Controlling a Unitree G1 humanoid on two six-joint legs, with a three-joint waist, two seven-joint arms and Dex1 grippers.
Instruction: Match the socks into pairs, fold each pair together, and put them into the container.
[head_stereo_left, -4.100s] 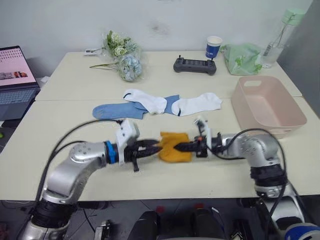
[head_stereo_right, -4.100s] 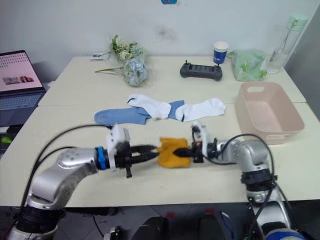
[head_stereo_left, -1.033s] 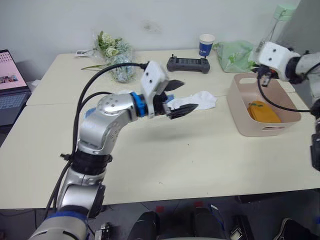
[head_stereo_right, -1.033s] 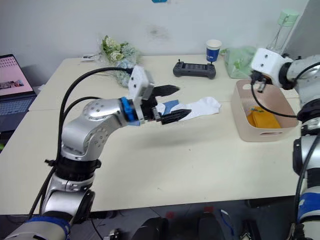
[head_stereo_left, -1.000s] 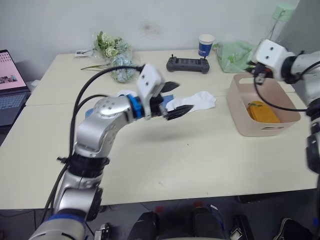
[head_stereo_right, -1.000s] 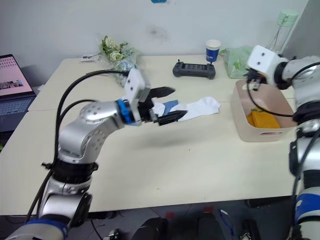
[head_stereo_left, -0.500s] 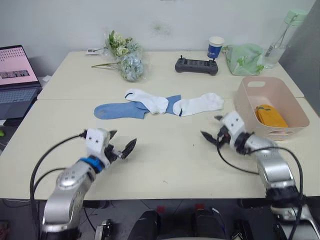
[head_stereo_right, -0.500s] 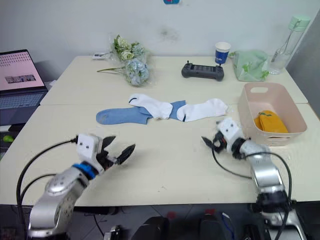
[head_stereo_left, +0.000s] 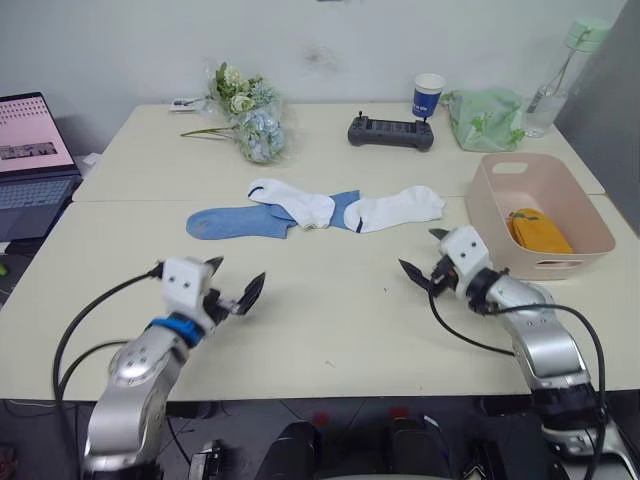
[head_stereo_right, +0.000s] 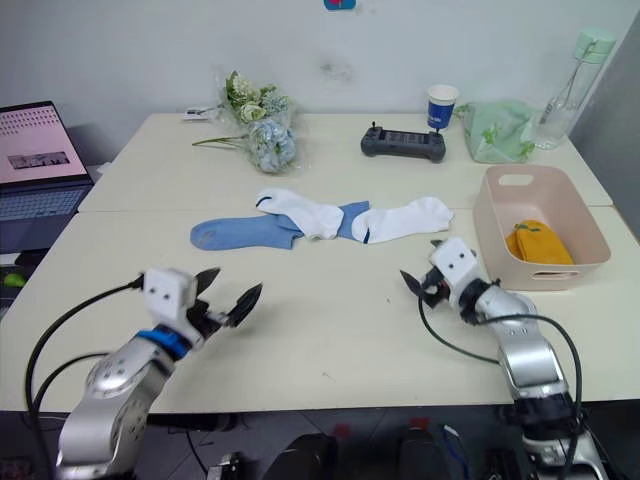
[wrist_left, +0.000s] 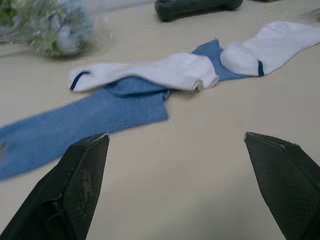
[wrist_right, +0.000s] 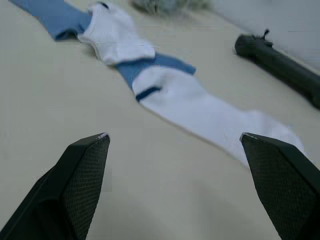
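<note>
Right now I see four socks (head_stereo_left: 320, 210) lying in a loose overlapping row across the middle of the table (head_stereo_left: 330, 330); I count two white (head_stereo_left: 292, 200) with dark trim and, as far as I can tell, two light blue (head_stereo_left: 240, 221), one stretched out to my left and the other mostly covered between the white ones; a folded mustard-yellow bundle (head_stereo_left: 540, 228) sits inside the pink tub (head_stereo_left: 495, 222) at my right, though I cannot tell whether it is one sock or two. My left gripper (head_stereo_left: 232, 290) hangs low over the near left of the table with its jaws spread wide and empty; my right gripper (head_stereo_left: 420, 262) is near the tub, also spread wide and holding nothing; both sit short of the sock row with bare tabletop between. Along the far edge stand one bunch of flowers (head_stereo_left: 245, 120), one black controller (head_stereo_left: 390, 131), one blue-and-white paper cup (head_stereo_left: 427, 95), one pale green bag (head_stereo_left: 485, 115) and one clear bottle (head_stereo_left: 552, 75) with a green cap; a laptop (head_stereo_left: 32, 165) is open off to my left; none of them lies between the grippers and the socks.
</note>
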